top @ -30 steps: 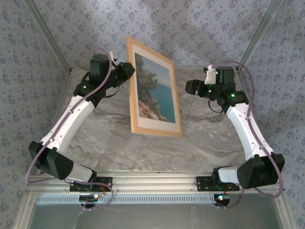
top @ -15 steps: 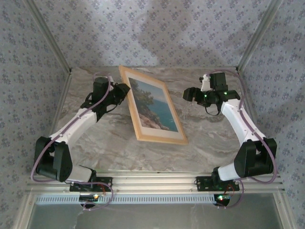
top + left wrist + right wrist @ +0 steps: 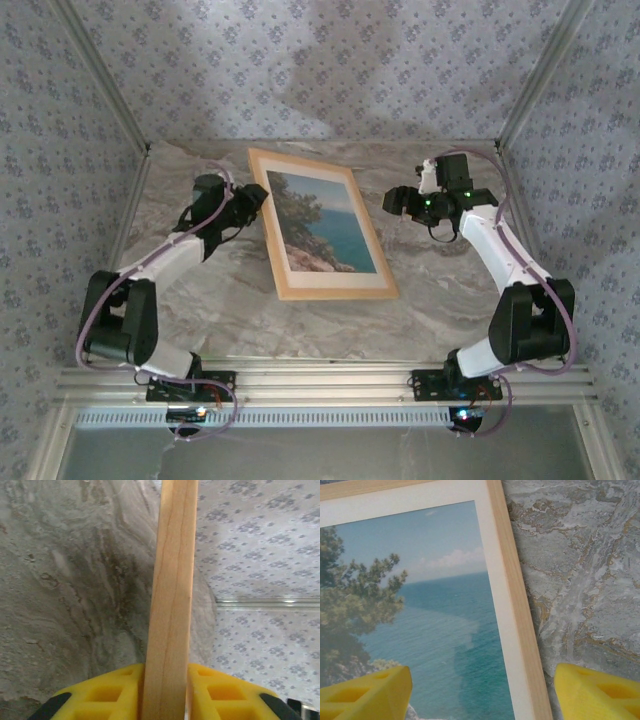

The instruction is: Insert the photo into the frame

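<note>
Top external: the frame (image 3: 338, 291) is seen tilted over the marbled table (image 3: 430, 300), its left rail held up, between the two arms. The photo (image 3: 320, 222) is already seated in it, bordered by a cream mat (image 3: 332, 279). The left gripper (image 3: 256, 200) is set at the frame's left rail. The right gripper (image 3: 392, 203) hangs just beside the right rail, apart from it. Patterned cloth (image 3: 330, 70) is hung behind the far edge.

Left wrist: the frame (image 3: 172, 580) is pinched by its rail between the yellow fingers (image 3: 110, 692), set narrow, pads against both faces.

Right wrist: the jaws are spread wide and nothing is held. The frame's rail (image 3: 515, 595), mat and the sea part of the photo (image 3: 420, 605) are seen below.

Handling, as judged: the assembly is taken to be light and stiff, with thin rails easily twisted. Whether glass is fitted cannot be told. A hold on a long rail's outer edge is advised, clear of the print. No obstruction is noted on the table, though the cloth lies near the far rail.
</note>
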